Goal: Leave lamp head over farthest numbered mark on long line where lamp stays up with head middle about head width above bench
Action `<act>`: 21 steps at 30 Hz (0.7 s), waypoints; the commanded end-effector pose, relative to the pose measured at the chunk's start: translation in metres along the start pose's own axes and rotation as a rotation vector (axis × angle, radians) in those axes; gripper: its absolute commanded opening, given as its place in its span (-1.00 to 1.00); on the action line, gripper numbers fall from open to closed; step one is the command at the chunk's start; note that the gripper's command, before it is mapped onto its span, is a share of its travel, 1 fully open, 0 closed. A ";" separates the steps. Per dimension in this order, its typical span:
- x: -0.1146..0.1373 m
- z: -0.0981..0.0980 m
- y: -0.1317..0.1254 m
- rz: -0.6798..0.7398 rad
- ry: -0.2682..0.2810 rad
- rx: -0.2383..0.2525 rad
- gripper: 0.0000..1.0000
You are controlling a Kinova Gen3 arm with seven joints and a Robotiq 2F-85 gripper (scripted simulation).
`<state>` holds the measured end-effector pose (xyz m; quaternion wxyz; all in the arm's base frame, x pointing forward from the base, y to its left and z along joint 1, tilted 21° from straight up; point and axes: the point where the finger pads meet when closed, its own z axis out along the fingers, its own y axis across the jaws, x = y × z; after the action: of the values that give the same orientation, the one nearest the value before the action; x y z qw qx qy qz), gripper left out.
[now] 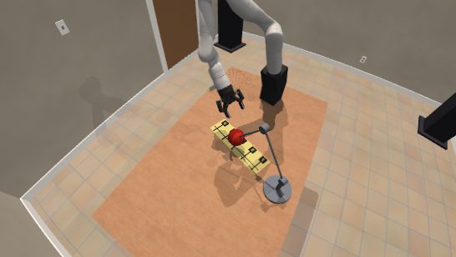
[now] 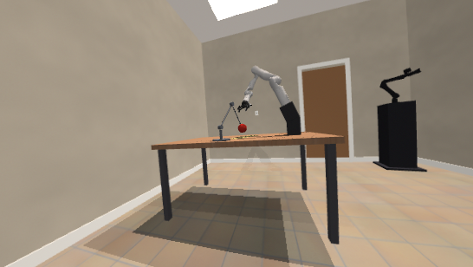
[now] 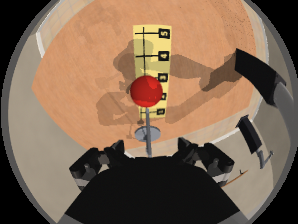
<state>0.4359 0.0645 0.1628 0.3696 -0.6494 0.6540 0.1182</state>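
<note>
The lamp has a grey round base [image 1: 277,188], two thin grey arms with an elbow joint [image 1: 264,128], and a red ball head [image 1: 235,137]. The head hangs above the pale yellow strip [image 1: 240,146] that carries the long line and its square numbered marks. In the wrist view the head [image 3: 145,91] covers the middle part of the strip [image 3: 152,72], with marks visible beyond it. From the side the head [image 2: 242,127] floats a little above the bench. My gripper [image 1: 230,103] is open and empty, high above the strip's far end, apart from the lamp. It also shows in the side view [image 2: 243,105].
The arm's black pedestal [image 1: 273,84] stands on the bench behind the strip. The wooden bench [image 2: 247,140] has edges on all sides. A second black pedestal with an arm [image 2: 396,130] stands on the floor at the right, by the brown door [image 2: 325,108].
</note>
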 end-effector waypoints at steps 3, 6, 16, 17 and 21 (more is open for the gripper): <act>-0.003 0.002 0.000 0.000 0.031 0.007 1.00; -0.008 0.005 -0.001 0.001 0.077 0.016 1.00; -0.024 0.014 -0.001 0.005 0.232 0.046 1.00; -0.024 0.014 -0.001 0.005 0.232 0.046 1.00; -0.020 0.021 -0.002 0.010 0.230 0.048 1.00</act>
<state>0.4418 0.0815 0.1623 0.3089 -0.6370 0.7057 0.0277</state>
